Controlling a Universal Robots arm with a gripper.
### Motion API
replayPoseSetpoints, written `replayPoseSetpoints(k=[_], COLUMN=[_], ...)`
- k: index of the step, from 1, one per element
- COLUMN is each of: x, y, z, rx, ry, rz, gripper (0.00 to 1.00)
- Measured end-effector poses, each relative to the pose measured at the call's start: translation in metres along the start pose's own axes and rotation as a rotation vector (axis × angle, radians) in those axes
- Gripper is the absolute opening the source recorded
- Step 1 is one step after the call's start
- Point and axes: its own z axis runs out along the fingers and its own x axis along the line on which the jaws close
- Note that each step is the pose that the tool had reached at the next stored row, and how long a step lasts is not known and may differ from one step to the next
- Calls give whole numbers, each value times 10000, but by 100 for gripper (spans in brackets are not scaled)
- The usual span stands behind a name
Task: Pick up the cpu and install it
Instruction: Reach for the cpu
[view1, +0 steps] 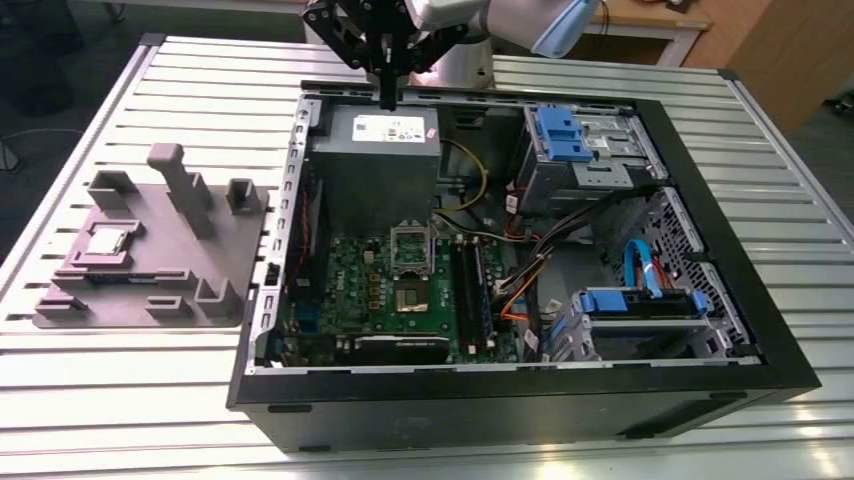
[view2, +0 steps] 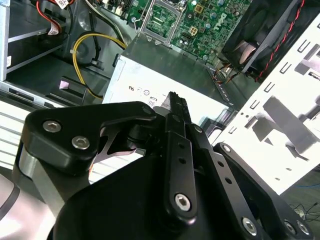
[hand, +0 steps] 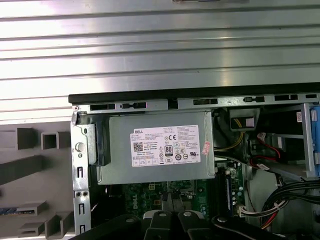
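The risk as I judge it: the hand (view1: 388, 98) hangs just above the power supply (view1: 387, 130), so a sideways sweep could clip the case wall (view1: 296, 180). It points straight down, clenched on nothing. The cpu (view1: 107, 241) lies in the grey holder (view1: 200, 290) on the tabletop (view1: 160, 400), well apart, at the exterior view's left.

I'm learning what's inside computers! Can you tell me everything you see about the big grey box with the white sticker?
The grey box looks like plain dull metal, rectangular, with a white printed sticker on it. It lies flat in a corner of the open computer case, against the case's metal frame and next to the green board. Yellow wires run beside it. The gripper hangs above its sticker end, fingers shut, holding nothing.
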Motion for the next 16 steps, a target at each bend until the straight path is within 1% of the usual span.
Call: replayPoseSetpoints(k=[2, 3, 4, 8, 10, 16], x=[3, 29, 36, 43, 92, 102], y=[0, -2, -3, -3, -8, -9], z=[0, 7, 7, 7, 25, 26], rx=[0, 0, -1, -1, 0, -1], ry=[0, 0, 0, 1, 2, 1], rz=[0, 1, 1, 1, 1, 1], gripper=[10, 10, 10, 10, 10, 10])
